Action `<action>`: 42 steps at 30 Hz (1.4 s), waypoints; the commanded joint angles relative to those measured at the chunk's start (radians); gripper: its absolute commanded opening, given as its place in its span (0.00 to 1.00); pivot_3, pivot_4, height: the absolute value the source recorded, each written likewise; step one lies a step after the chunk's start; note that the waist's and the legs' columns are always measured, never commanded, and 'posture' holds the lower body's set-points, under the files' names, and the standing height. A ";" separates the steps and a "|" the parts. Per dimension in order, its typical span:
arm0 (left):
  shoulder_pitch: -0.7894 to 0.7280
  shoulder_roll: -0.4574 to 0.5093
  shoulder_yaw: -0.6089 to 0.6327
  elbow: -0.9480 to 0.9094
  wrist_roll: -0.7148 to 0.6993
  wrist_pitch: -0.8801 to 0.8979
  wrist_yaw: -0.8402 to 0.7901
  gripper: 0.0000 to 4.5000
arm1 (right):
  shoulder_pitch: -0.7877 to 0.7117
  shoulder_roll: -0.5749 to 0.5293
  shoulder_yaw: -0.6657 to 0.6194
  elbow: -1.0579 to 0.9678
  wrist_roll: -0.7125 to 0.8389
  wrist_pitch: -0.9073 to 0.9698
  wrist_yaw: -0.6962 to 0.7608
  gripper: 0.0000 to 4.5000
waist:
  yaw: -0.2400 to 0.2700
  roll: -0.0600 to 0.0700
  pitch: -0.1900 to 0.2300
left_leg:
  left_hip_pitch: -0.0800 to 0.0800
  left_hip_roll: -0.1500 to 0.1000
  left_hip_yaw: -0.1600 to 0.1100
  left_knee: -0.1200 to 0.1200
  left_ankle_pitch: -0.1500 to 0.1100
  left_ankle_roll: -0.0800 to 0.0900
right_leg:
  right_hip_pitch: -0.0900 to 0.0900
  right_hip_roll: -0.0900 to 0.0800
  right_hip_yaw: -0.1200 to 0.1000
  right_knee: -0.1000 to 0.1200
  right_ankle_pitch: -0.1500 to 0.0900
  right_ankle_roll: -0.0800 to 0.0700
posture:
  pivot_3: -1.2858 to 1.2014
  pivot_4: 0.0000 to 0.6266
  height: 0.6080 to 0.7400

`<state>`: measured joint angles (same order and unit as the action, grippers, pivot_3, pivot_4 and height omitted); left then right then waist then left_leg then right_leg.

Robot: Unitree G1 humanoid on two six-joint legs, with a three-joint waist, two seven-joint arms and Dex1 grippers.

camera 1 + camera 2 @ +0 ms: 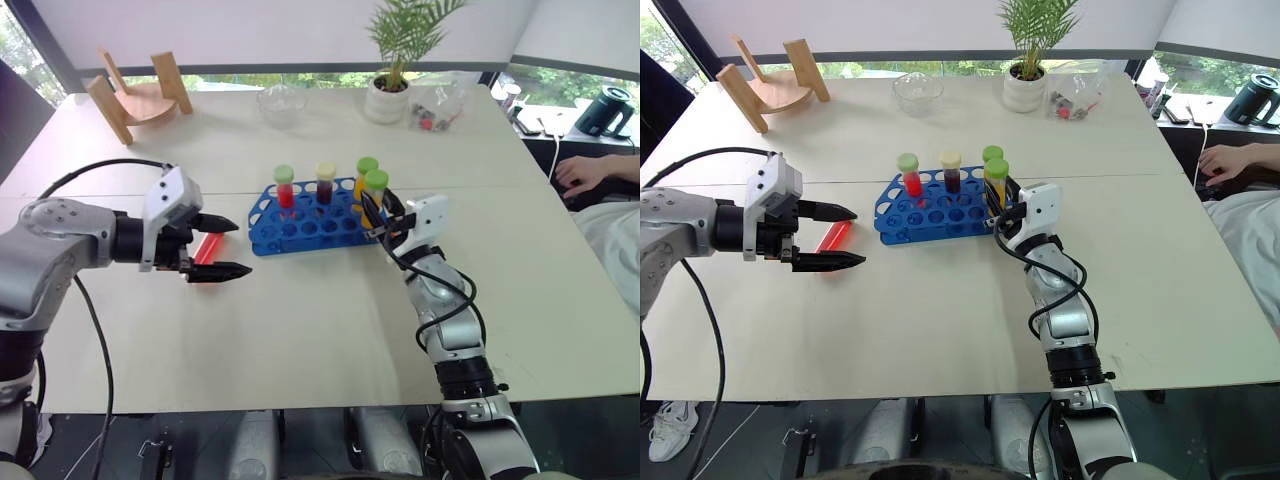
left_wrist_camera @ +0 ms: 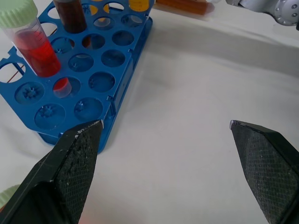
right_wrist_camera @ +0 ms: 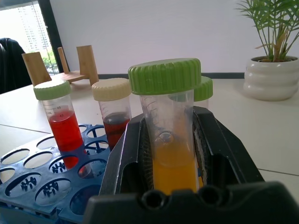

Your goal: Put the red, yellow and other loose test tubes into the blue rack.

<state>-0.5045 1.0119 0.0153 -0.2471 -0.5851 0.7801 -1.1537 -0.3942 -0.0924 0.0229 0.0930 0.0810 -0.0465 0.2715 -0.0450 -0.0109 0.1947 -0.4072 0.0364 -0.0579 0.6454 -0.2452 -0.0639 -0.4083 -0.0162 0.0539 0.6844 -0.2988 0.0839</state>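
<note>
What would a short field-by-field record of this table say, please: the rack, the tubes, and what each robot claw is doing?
Rack: blue rack mid-table, most holes empty
Tubes standing in rack: red tube, dark red tube, a green-capped tube behind
Right gripper: opening around yellow tube, upright at the rack's right end
Left gripper: open, holding nothing
Loose tube: red tube on the table, lying between the left gripper's fingers as seen from the head
Background: potted plant, glass bowl, wooden stand
</note>
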 commanded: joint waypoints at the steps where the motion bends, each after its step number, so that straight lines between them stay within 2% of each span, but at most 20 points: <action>1: -0.016 -0.002 0.016 -0.015 -0.005 -0.005 0.000 1.00 | -0.011 0.006 0.001 -0.004 -0.010 -0.034 -0.016 0.28 | 0.000 0.000 0.000 | 0.000 0.000 0.000 0.000 0.000 0.000 | 0.000 0.000 0.000 0.000 0.000 0.000 | 0.52 0.24 1.00; 3: -0.018 -0.004 0.015 -0.017 -0.005 -0.003 0.001 1.00 | -0.011 0.000 0.001 -0.004 -0.012 -0.041 -0.017 0.50 | 0.000 0.000 0.000 | 0.000 0.000 0.000 0.000 0.000 0.000 | 0.000 0.000 0.000 0.000 0.000 0.000 | 0.52 0.24 1.00; 4: -0.019 -0.005 0.014 -0.018 -0.005 -0.002 0.002 1.00 | -0.008 -0.004 0.000 -0.009 -0.012 -0.041 -0.017 0.65 | 0.000 0.000 0.000 | 0.000 0.000 0.000 0.000 0.000 0.000 | 0.000 0.000 0.000 0.000 0.000 0.000 | 0.52 0.24 1.00; 5: -0.020 -0.006 0.014 -0.018 -0.006 -0.002 0.002 1.00 | -0.005 -0.008 -0.002 -0.015 -0.013 -0.040 -0.017 0.73 | 0.000 0.000 0.000 | 0.000 0.000 0.000 0.000 0.000 0.000 | 0.000 0.000 0.000 0.000 0.000 0.000 | 0.52 0.24 1.00; 7: -0.022 -0.010 0.014 -0.016 -0.004 -0.005 0.001 1.00 | 0.006 -0.024 -0.006 -0.046 -0.018 -0.029 -0.013 0.96 | 0.000 0.000 0.000 | 0.000 0.000 0.000 0.000 0.000 0.000 | 0.000 0.000 0.000 0.000 0.000 0.000 | 0.52 0.24 1.00; 8: -0.021 -0.013 0.013 -0.012 -0.003 -0.010 -0.002 1.00 | 0.010 -0.037 -0.005 -0.074 -0.020 -0.015 -0.006 0.98 | 0.000 0.000 0.000 | 0.000 0.000 0.000 0.000 0.000 0.000 | 0.000 0.000 0.000 0.000 0.000 0.000 | 0.52 0.24 1.00; 11: -0.019 -0.025 0.007 -0.011 0.000 -0.025 -0.005 1.00 | 0.013 -0.100 -0.028 -0.209 0.011 0.073 0.030 0.98 | 0.002 0.000 0.000 | 0.000 0.000 0.000 0.000 0.000 0.000 | 0.000 0.000 0.000 0.000 0.000 0.000 | 0.52 0.24 1.00; 14: -0.014 -0.029 0.006 -0.006 0.010 -0.055 -0.024 1.00 | -0.055 -0.223 -0.103 -0.340 0.087 0.219 0.085 0.98 | 0.002 0.000 0.000 | 0.000 0.000 0.000 0.001 0.000 0.000 | 0.000 0.000 0.000 0.000 0.000 0.000 | 0.52 0.24 1.00; 19: -0.007 -0.049 -0.013 -0.022 0.036 -0.101 -0.021 1.00 | -0.219 -0.456 -0.176 -0.305 0.167 0.517 0.186 0.98 | 0.002 0.000 0.000 | 0.000 0.000 0.000 0.001 0.000 0.000 | 0.000 0.000 0.000 0.000 0.000 0.000 | 0.52 0.24 1.00; 20: -0.006 -0.059 -0.007 -0.025 0.035 -0.116 -0.016 1.00 | -0.305 -0.568 -0.093 -0.255 0.199 0.782 0.281 0.98 | 0.002 0.000 0.000 | 0.000 0.000 0.000 0.000 0.000 0.000 | 0.000 0.000 0.000 0.000 0.000 0.000 | 0.52 0.24 1.00; 22: -0.004 -0.081 -0.005 -0.036 0.042 -0.138 -0.003 1.00 | -0.436 -0.700 0.025 -0.185 0.261 1.129 0.412 0.98 | 0.001 0.002 0.002 | 0.000 -0.001 0.001 0.001 0.000 0.000 | 0.000 -0.001 0.001 0.000 0.000 0.000 | 0.52 0.24 1.00; 24: 0.001 -0.107 -0.014 -0.061 0.050 -0.150 0.022 1.00 | -0.537 -0.746 0.102 -0.133 0.340 1.331 0.506 0.98 | 0.001 0.002 0.002 | 0.000 0.000 0.000 0.001 0.000 0.001 | 0.000 -0.001 0.000 -0.001 0.000 -0.001 | 0.52 0.24 1.00; 26: 0.022 -0.142 -0.019 -0.099 0.050 -0.154 0.061 1.00 | -0.639 -0.744 0.182 -0.030 0.363 1.461 0.559 0.98 | -0.003 0.003 0.002 | 0.000 0.000 0.000 0.000 -0.002 0.003 | 0.000 0.000 0.001 -0.001 -0.001 -0.002 | 0.52 0.24 1.00; 30: 0.080 -0.193 -0.019 -0.180 0.046 -0.139 0.128 1.00 | -0.786 -0.747 0.374 0.164 0.332 1.500 0.662 0.98 | 0.000 0.003 0.002 | -0.002 0.000 0.001 0.001 -0.003 0.005 | -0.003 0.000 0.001 -0.001 -0.001 -0.001 | 0.52 0.24 1.00; 35: 0.162 -0.219 -0.005 -0.241 0.049 -0.139 0.196 1.00 | -0.908 -0.714 0.620 0.382 0.249 1.420 0.821 0.98 | 0.000 0.003 0.002 | -0.003 0.000 0.001 0.001 -0.003 0.005 | -0.003 -0.001 0.001 -0.001 -0.001 -0.001 | 0.52 0.24 1.00; 42: 0.231 -0.209 0.014 -0.314 0.051 -0.122 0.266 1.00 | -0.899 -0.589 0.788 0.662 0.044 1.146 0.918 0.98 | 0.000 0.003 0.002 | -0.002 0.000 0.001 0.001 -0.003 0.005 | -0.003 -0.001 0.001 -0.001 -0.001 -0.001 | 0.52 0.24 1.00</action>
<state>-0.2744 0.7932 -0.0054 -0.5234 -0.5331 0.6522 -0.9069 -1.2876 -0.6962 0.7990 0.6974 0.1784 1.1638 1.1755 -0.0453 -0.0080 0.1968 -0.4095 0.0360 -0.0566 0.6468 -0.2479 -0.0591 -0.4111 -0.0169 0.0547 0.6832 -0.2993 0.0830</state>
